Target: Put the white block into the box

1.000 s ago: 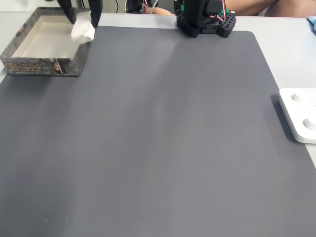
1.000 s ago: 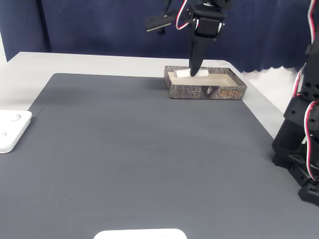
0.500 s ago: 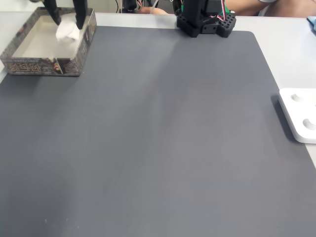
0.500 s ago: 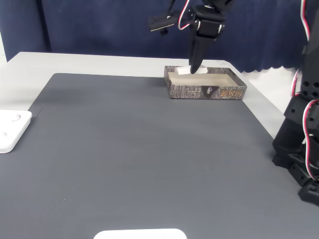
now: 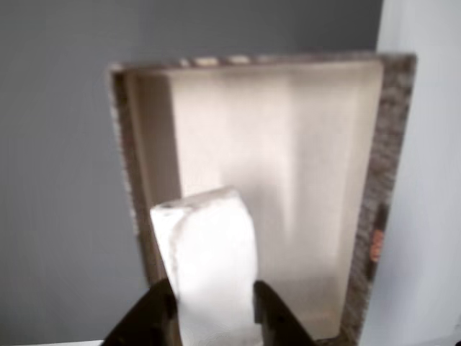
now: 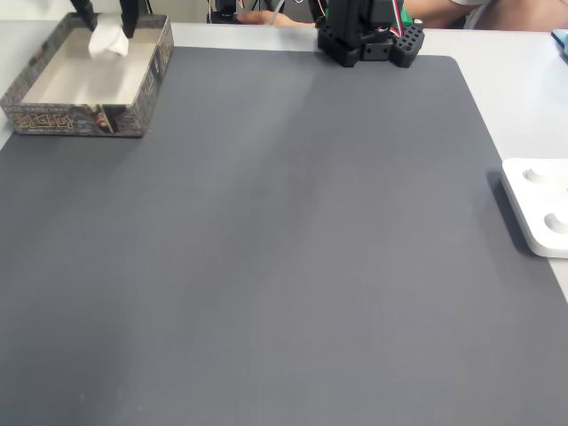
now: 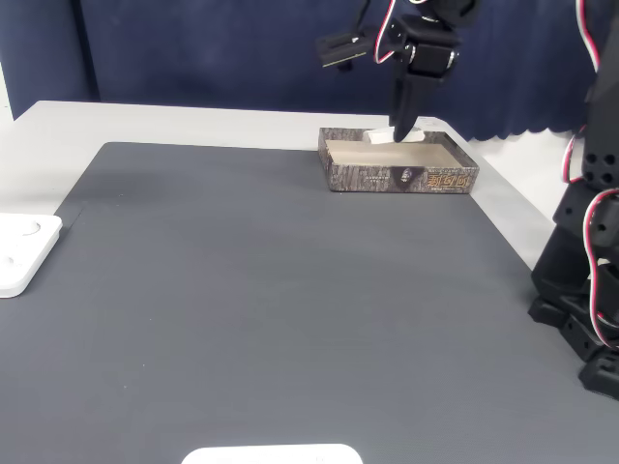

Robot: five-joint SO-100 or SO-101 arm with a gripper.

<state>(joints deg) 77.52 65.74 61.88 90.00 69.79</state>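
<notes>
Hidden: I see the gripper [image 5: 213, 306] cut by the bottom edge of the other view, just two dark fingers [image 5: 160, 311]; in a fixed view [image 6: 106, 19] its upper part runs off the top edge. The block's lower end is out of frame in the other view, and that picture is soft, so I read no marks on it.
Fingers: pinching the block [image 5: 210, 270] from both sides, one finger on each flank.
Block place: held over the box [image 5: 389, 173], above its cream floor near the 6 o'clock end in the other view; in a fixed view [image 6: 106, 40] it sits at 12 o'clock of the box [image 6: 84, 120]. Whether it touches the floor I cannot tell.
Block axis: long axis runs 6 to 12 o'clock in the other view, free end tipped slightly toward 11.
Side view: block [image 7: 382, 137] is a white sliver in front of the box's [image 7: 401, 177] far rim, under the gripper [image 7: 401, 130].
Around: grey mat [image 6: 293, 248]; dimpled white slab [image 6: 540, 204] at 3 o'clock; arm base [image 6: 368, 35] at 12 o'clock. Nothing stands between block and box floor.
</notes>
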